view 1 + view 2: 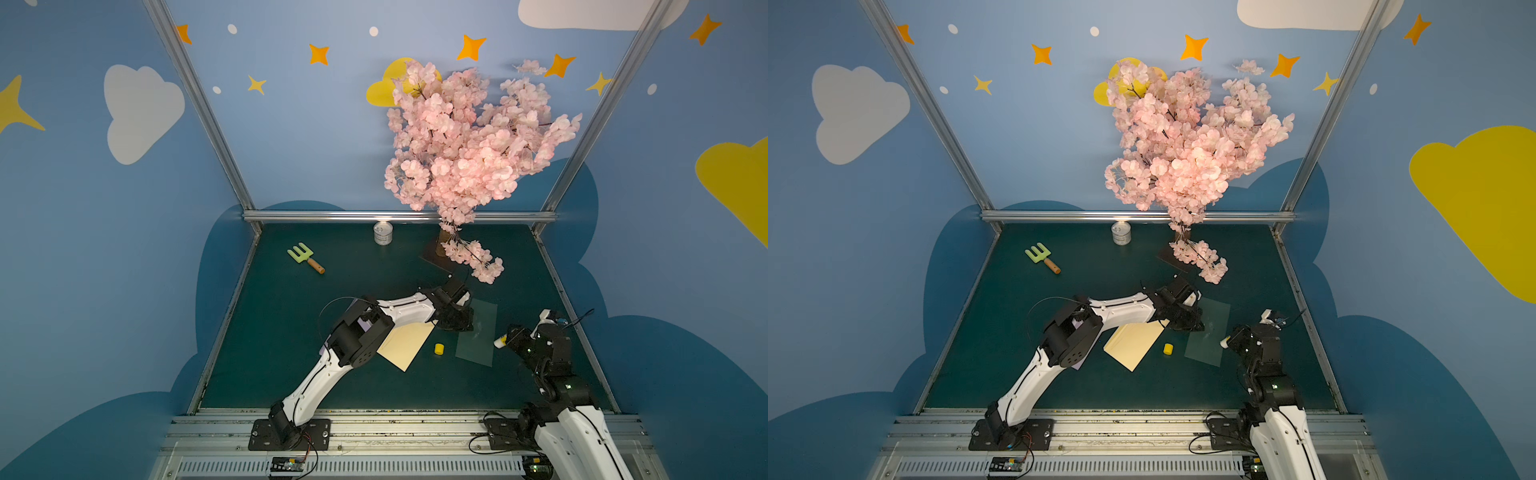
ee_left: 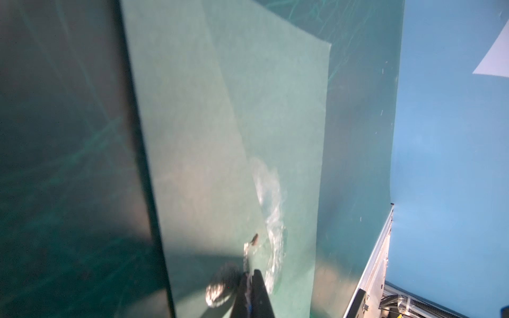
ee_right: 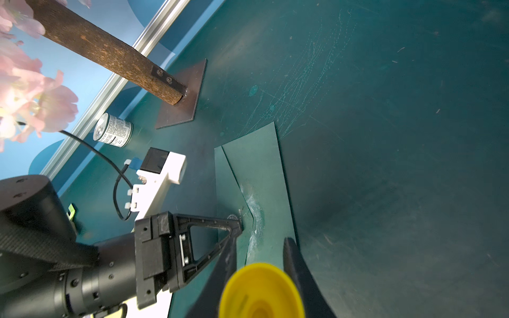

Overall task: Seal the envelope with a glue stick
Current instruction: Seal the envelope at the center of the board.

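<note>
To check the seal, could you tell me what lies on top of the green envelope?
On the envelope: a whitish glue smear and the shut left end effector; the patch beneath it is hidden.

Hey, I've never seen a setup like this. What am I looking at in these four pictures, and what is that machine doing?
These are two robot arms, left and right, bolted at the edge of a dark green table. Two pictures look down on the whole scene from overhead. The other two come from a camera on each arm's wrist.

On the table are a green envelope, a cream sheet, a loose yellow cap, a can, a toy garden fork and a pink blossom tree.

The right pincer is shut on the glue stick, which is uncapped. The left pincer is shut, and its tips seem to press on the envelope's flap beside a whitish glue smear.
</note>
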`<state>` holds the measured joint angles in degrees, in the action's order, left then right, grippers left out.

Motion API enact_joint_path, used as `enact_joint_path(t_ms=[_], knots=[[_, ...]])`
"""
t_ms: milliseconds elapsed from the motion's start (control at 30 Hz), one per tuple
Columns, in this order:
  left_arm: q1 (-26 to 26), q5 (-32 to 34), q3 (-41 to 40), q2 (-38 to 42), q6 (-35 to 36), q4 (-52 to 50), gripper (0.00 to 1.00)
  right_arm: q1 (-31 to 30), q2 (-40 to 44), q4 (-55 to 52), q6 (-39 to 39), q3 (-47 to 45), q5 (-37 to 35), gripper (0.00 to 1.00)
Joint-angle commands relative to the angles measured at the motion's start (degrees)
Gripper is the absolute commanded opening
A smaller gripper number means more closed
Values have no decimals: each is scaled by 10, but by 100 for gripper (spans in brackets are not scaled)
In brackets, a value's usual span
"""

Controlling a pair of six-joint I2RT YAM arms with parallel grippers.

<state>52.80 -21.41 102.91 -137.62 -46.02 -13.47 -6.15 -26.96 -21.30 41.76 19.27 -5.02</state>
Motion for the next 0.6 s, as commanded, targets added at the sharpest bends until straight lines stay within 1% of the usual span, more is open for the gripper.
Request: enact_joint_path(t_ms=[0, 167, 367, 567], knots=[[13, 31, -37, -17, 17, -106, 3, 3, 7, 0, 6, -4, -1, 0], [21, 40, -49, -7, 19, -118, 3, 3, 13, -5, 7, -4, 0, 0], [28, 35, -66, 8, 16, -115, 3, 3, 20, -9, 7, -6, -3, 0], [20, 39, -34, -20, 13, -117, 3, 2, 13, -4, 7, -4, -3, 0]])
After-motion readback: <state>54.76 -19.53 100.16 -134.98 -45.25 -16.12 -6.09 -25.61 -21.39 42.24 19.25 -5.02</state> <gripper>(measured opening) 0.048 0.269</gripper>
